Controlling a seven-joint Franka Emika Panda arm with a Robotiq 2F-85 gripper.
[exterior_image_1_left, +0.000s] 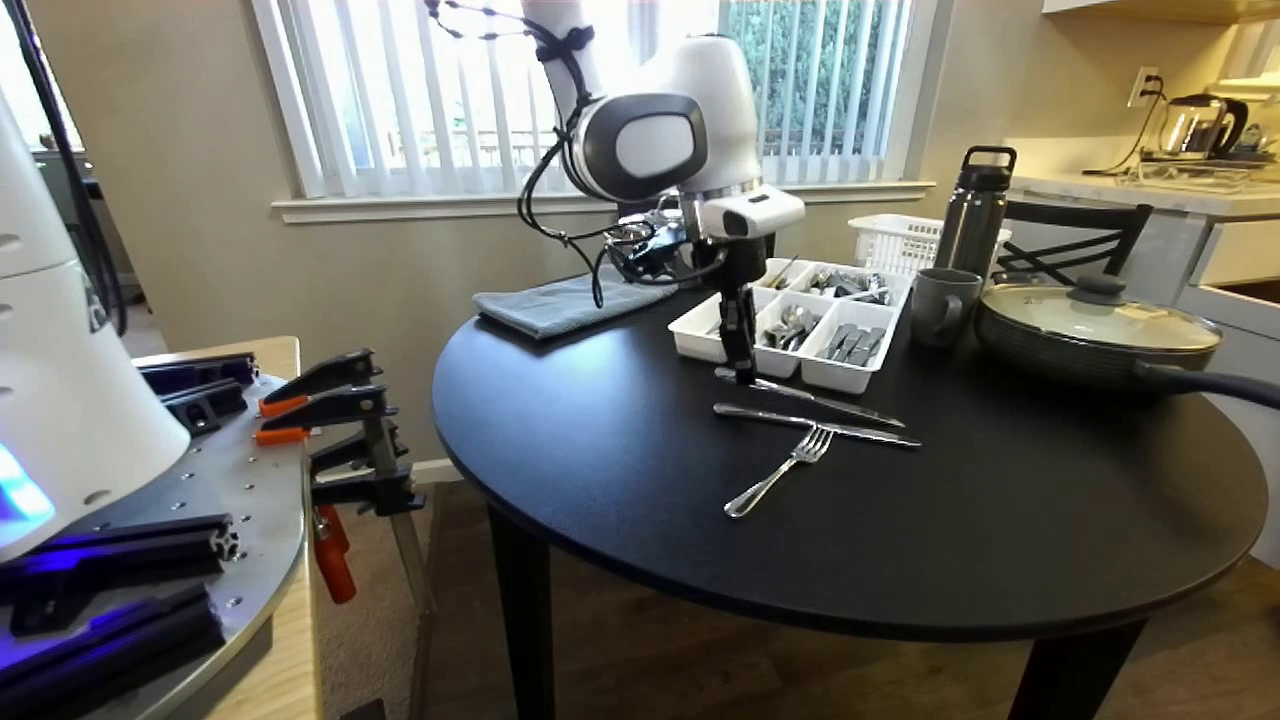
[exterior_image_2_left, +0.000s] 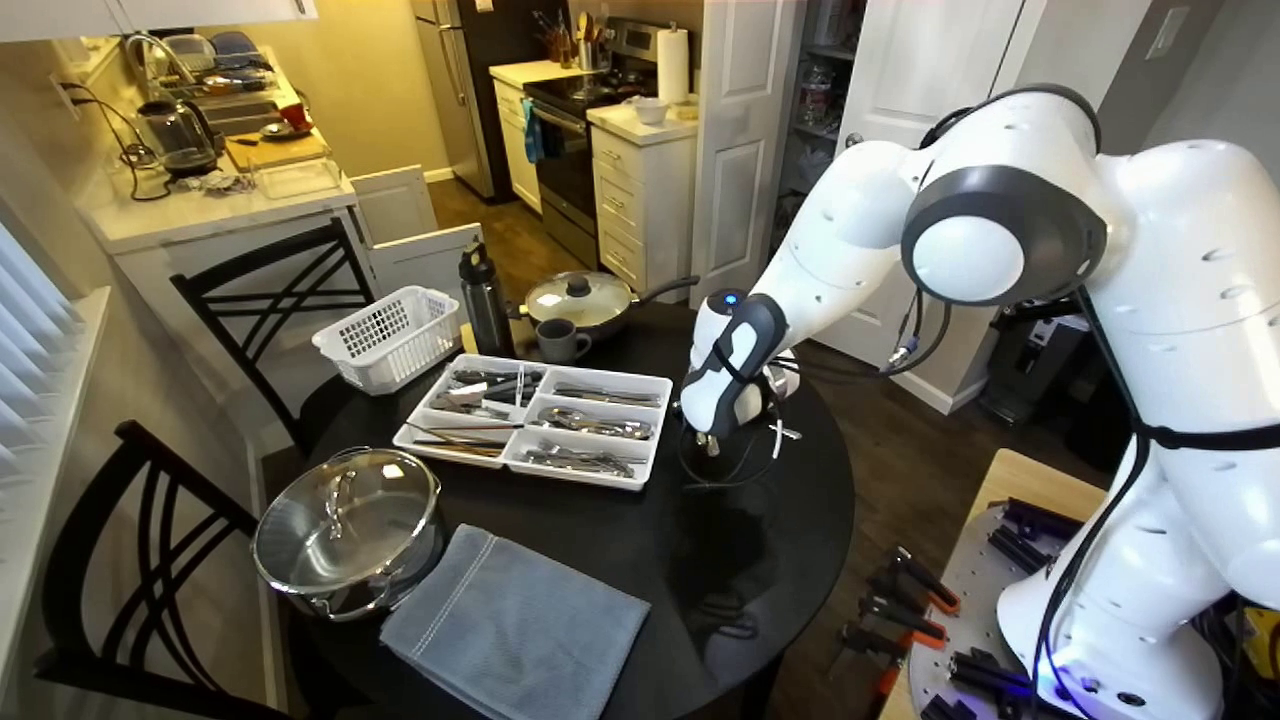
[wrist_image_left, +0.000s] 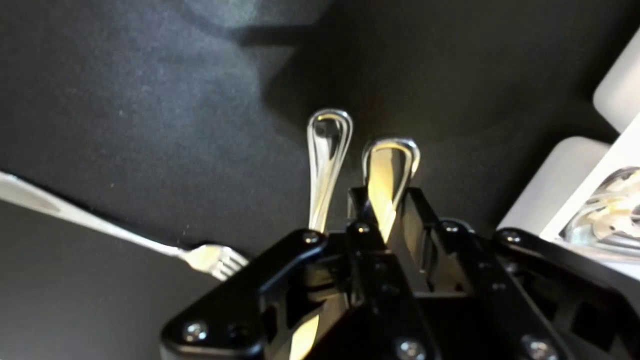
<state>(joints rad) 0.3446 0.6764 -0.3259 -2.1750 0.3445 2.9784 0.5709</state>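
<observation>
Polished steel is what worries me here: the knife (wrist_image_left: 381, 177) between the fingertips of the gripper (wrist_image_left: 384, 197) looks slick enough to slide. It lies on the near side of the white tray (exterior_image_1_left: 838, 377), handle end to the left, blade running right across the black table (exterior_image_1_left: 580, 470). The jaws stand only slightly apart, a finger on either side of the handle close to its rounded end; from this angle the pads are hard to make out, so I can't tell whether they pinch it or merely straddle it. If the hold is loose, any lift could let that smooth handle slip out, and with so much length off to the right, the blade would probably droop or twist. A second knife (wrist_image_left: 324, 172) lies just beside it on the near side, so a small sideways drift could knock that handle askew. The fork (wrist_image_left: 95, 220), nearer again, has its tines close by that second knife and would likely be shoved along too. Too low, and the tips might scrape the tabletop; too far back, and they could bump the tray's wall. A quick swing to the right might even send the blade against the grey mug (exterior_image_1_left: 935, 305).
</observation>
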